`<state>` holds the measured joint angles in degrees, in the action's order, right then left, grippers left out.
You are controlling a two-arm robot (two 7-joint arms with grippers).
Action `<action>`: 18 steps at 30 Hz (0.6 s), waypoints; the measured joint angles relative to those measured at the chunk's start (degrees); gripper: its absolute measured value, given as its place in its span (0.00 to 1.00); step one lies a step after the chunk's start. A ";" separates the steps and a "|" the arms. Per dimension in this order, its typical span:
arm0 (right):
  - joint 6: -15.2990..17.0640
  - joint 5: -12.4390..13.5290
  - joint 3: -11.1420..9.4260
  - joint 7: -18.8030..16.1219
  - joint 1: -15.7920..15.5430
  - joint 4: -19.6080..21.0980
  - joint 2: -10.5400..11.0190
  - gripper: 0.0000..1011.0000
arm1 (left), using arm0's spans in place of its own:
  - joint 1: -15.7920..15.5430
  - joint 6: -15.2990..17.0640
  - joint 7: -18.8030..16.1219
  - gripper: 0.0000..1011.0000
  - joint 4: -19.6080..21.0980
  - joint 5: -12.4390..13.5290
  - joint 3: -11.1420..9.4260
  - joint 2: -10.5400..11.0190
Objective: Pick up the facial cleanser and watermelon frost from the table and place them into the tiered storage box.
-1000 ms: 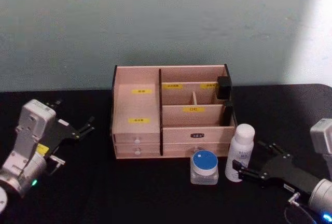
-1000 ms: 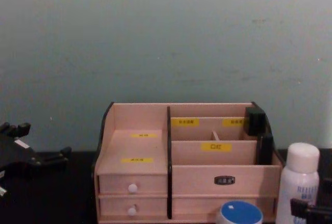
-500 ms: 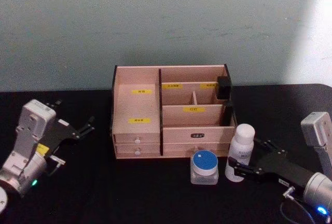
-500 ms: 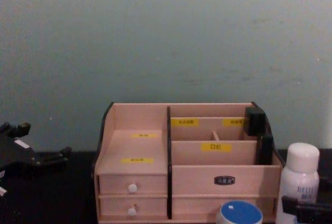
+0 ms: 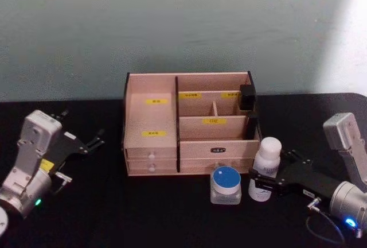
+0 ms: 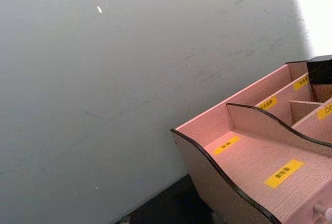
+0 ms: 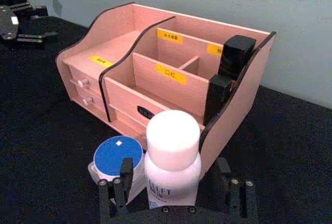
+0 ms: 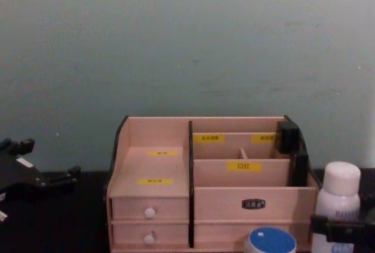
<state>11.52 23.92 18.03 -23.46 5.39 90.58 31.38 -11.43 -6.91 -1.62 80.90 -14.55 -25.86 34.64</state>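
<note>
Right gripper (image 5: 268, 174) at lower right of head view, fingers spread either side of the white bottle (image 5: 266, 156), not clamped. Bottle stands upright on the black table (image 5: 114, 213), just beside the blue-lidded jar (image 5: 225, 183), in front of the wooden box (image 5: 150, 116). Left gripper (image 5: 97, 138) parked at left, fingers apart.

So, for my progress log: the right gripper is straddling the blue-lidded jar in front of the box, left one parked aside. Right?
Not the jar: the right gripper straddles the white-capped bottle beside it, in front of the box, as the right wrist view shows. The left gripper is parked aside.
</note>
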 joint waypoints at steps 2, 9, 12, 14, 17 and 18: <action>0.72 -0.01 0.23 0.01 0.39 -0.10 0.00 0.99 | 0.00 0.00 0.00 0.99 0.00 0.00 0.00 0.00; 2.71 -0.20 0.90 0.41 1.26 -0.32 0.02 0.99 | 0.00 0.00 0.00 0.99 0.00 0.00 0.00 0.00; 3.13 -0.24 1.00 0.60 1.44 -0.38 0.01 0.99 | 0.00 0.00 0.00 0.99 0.00 0.00 0.00 0.00; 3.28 -0.29 1.04 0.75 1.51 -0.41 -0.03 0.99 | 0.00 0.00 0.00 0.99 0.00 0.00 0.00 0.00; 3.33 -0.40 1.07 0.91 1.64 -0.54 -0.13 0.99 | 0.00 0.00 0.00 0.99 0.00 0.00 0.00 0.00; 3.33 -0.45 1.07 0.99 1.66 -0.57 -0.15 0.99 | 0.00 0.00 0.00 0.99 0.00 0.00 0.00 0.00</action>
<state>14.85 23.47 19.10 -22.48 7.05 90.02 31.23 -11.43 -6.91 -1.62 80.90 -14.55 -25.86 34.65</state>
